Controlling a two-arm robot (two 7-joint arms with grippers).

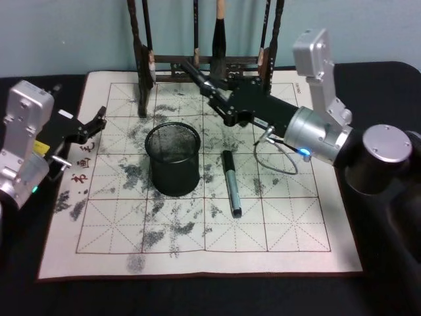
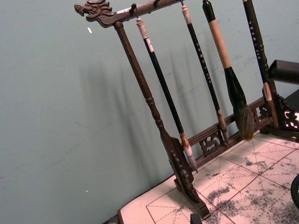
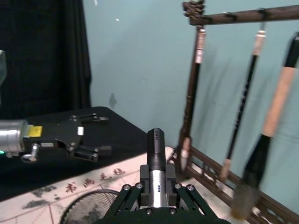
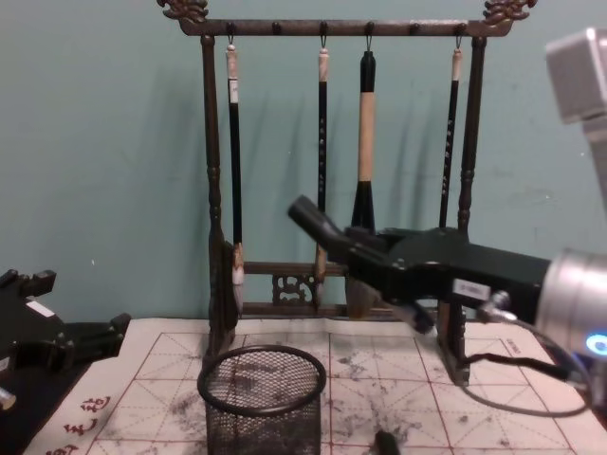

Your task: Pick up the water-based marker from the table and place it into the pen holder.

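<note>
Your right jaws pinch a black-capped silver marker (image 3: 156, 144), tilted, raised behind the round black wire-mesh pen holder (image 1: 173, 160); your left jaws hang spread, well left of it.

text: none legible | red characters (image 1: 82, 168) on mat (image 1: 263, 230) margin: unreadable | brush (image 2: 198, 51) handle markings: unreadable

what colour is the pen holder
Black wire mesh; the pen holder shows best in the head view.

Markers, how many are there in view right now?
2. One marker lies on the mat just right of the pen holder; the other marker is clamped in the right end effector, raised above the mat.
</note>
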